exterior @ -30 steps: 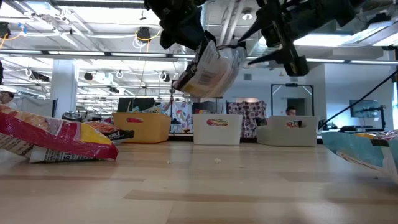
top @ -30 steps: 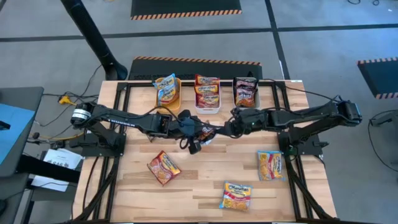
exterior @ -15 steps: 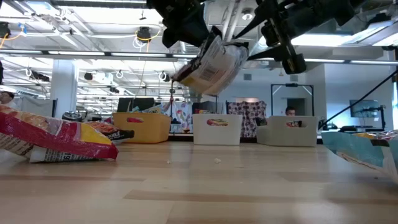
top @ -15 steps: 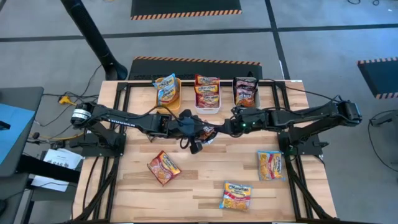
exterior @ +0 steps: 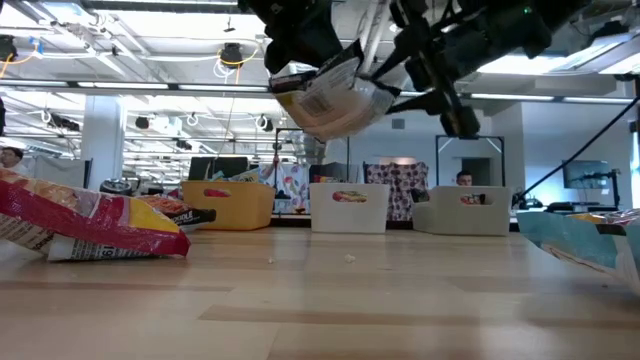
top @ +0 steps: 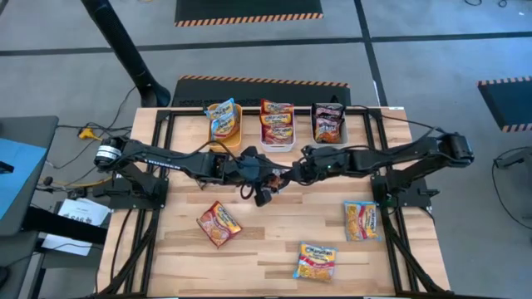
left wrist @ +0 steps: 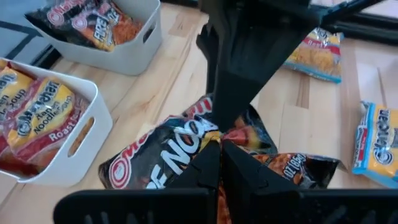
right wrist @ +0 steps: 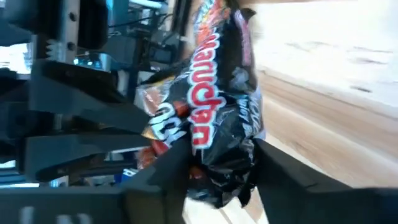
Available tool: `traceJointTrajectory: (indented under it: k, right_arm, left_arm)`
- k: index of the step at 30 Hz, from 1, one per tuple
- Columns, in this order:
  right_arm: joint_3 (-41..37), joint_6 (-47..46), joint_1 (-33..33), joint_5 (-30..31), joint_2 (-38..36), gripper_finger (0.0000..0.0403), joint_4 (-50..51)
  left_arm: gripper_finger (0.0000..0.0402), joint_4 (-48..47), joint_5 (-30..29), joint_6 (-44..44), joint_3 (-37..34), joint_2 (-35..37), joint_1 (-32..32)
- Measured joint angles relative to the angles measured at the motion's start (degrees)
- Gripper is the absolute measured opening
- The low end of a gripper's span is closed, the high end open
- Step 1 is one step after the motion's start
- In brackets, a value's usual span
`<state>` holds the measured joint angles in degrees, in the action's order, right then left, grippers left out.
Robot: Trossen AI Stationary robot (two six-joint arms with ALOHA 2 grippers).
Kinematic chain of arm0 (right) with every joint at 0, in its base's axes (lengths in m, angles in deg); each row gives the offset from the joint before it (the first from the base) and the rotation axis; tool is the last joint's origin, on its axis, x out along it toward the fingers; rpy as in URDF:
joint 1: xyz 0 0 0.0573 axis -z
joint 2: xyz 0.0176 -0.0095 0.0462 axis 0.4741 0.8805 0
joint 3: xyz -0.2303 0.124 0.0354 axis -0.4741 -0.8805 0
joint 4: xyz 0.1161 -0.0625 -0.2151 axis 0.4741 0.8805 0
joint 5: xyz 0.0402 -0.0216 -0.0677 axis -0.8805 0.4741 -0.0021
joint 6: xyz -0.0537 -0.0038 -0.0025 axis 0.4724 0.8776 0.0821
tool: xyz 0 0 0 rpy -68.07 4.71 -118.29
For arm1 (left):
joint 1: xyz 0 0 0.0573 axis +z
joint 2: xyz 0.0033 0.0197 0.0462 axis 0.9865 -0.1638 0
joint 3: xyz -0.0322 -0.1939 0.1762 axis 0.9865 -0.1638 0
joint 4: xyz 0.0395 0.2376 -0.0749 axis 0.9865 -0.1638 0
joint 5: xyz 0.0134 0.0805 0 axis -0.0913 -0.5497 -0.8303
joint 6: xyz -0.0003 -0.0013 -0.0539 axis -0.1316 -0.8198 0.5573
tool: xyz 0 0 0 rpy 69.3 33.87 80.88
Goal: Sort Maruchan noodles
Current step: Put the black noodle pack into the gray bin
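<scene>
Here, a dark red-black noodle packet [top: 278, 176] is held above the desk [top: 274, 232] centre, gripped by the left tool [top: 264, 177] while the right tool [top: 293, 175] closes in. It is lifted clear of the surface, near the three bins.

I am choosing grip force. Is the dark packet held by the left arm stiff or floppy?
The dark packet looks crumpled where the left gripper pinches it, so its wrapper probably flexes. In the low view it sags little, so it seems light with a stiffer core.

Dark jointed arms, black angular fingers [left wrist: 249, 174]
</scene>
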<state>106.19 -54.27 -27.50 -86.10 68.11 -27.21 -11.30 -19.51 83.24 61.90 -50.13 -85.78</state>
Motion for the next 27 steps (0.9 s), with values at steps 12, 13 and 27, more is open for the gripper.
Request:
traceJointTrajectory:
  k: [12, 13, 27]
  right_arm:
    - [0.1, 4.7, 0.1, -1.0, 0.9, 0.0057, -2.7]
    - [0.1, 5.2, 0.1, -1.1, 1.0, 0.0052, -2.6]
    - [0.1, 10.2, -0.1, -4.9, 1.0, 0.0039, -0.1]
  left_arm:
    - [0.0000, -1.3, -0.2, 0.0, 0.0, 0.0, 0.0]
    - [0.0000, -1.3, -0.2, 0.0, 0.0, 0.0, 0.0]
    - [0.0000, -1.5, 7.1, -2.9, 0.0, 0.0, 1.3]
